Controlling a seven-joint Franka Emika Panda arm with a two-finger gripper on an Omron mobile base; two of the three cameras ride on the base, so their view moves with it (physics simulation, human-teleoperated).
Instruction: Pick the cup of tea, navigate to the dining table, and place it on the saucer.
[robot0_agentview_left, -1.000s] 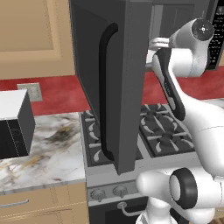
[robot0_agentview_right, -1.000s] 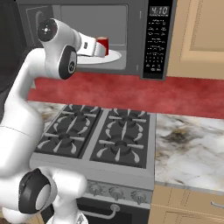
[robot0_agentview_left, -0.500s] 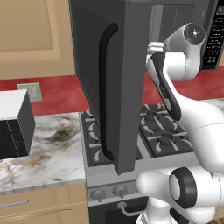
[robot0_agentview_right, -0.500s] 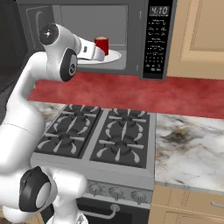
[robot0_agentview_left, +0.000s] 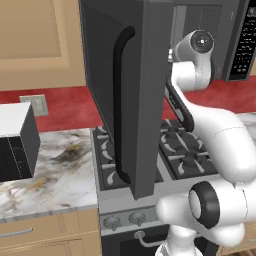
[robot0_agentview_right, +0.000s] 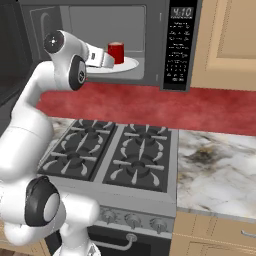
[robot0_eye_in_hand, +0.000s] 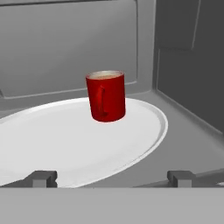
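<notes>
Inside the open microwave (robot0_agentview_right: 150, 45), above the stove, the gripper (robot0_eye_in_hand: 112, 177) hangs with jaws spread wide, holding nothing and touching nothing; its two dark fingertips (robot0_eye_in_hand: 41, 178) sit low in the hand view, well apart, at the near edge of the white turntable plate (robot0_eye_in_hand: 52, 144). Cup of tea (robot0_eye_in_hand: 106, 96) stands upright on that plate, toward its far right part, clear of the fingertips, handle turned toward the camera, light tan liquid visible at the rim. Grey back wall and right side wall of the cavity close in behind and beside the cup. Right base view: same red cup (robot0_agentview_right: 116, 52) on the plate just past the white hand, control panel (robot0_agentview_right: 179, 45) to the right of the cavity, red backsplash (robot0_agentview_right: 200, 107) below. Left base view: microwave door (robot0_agentview_left: 125, 95) swung out toward the camera, dark handle vertical, blocking most of the cavity. Gas stove (robot0_agentview_right: 120, 160) with black grates directly under the microwave. Marble counter (robot0_agentview_right: 220, 170) to the right of the stove; another stretch of counter to the left carries a black toaster (robot0_agentview_left: 15, 142) with a light top. Tan cabinets (robot0_agentview_right: 230, 40) flank the microwave.
</notes>
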